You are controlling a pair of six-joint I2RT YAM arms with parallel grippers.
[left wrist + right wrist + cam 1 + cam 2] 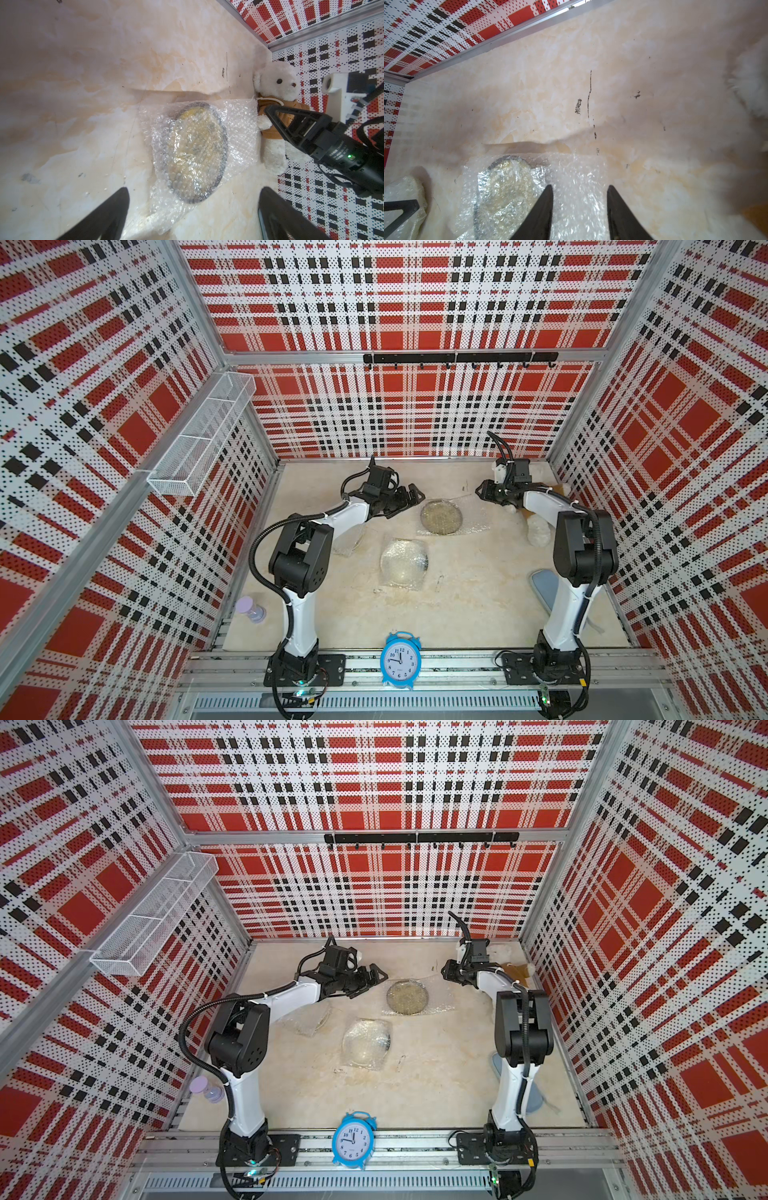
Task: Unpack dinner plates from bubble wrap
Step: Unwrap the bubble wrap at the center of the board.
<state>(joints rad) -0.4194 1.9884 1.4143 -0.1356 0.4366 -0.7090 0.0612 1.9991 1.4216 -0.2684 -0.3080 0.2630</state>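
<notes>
The dinner plates (404, 562) lie on the table (478, 593), all three still covered in bubble wrap (471, 526), so none is out yet; the left gripper (194, 190) and right gripper (580, 187) hang spread and empty by the yellow one.

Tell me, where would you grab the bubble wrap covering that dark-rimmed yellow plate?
Probably the flat flap of the bubble wrap that sticks out past the yellow plate toward the teddy bear. Only thin sheet lies there, with no plate underneath. Come from above on that side, where the right pincer hangs with jaws apart.
</notes>
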